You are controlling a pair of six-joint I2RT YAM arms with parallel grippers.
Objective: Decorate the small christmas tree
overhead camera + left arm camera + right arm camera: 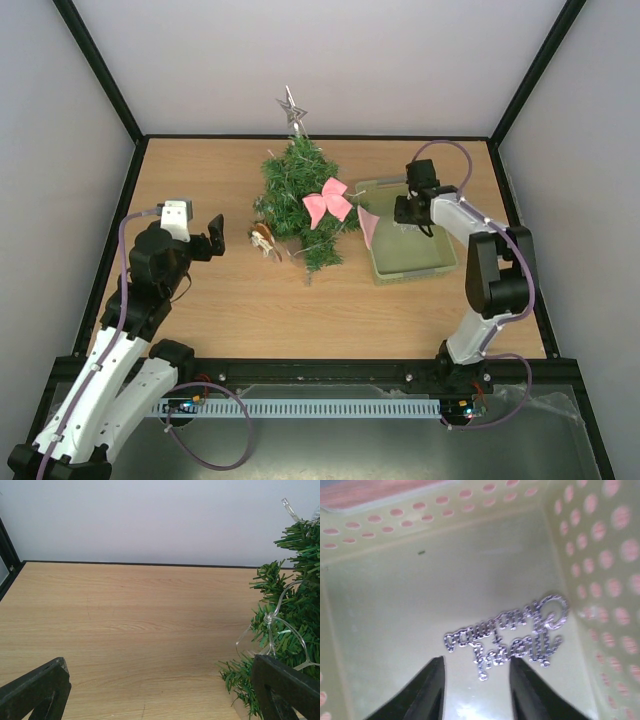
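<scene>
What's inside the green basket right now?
One silver glitter script ornament lies on the basket floor, just ahead of the right tool. Floor beneath the tool is hidden.

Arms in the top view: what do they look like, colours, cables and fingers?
The left arm and right arm both have white link shells with black joints. A lilac cable runs along each. The fingers are black, tapering wedges. I see no markings.
</scene>
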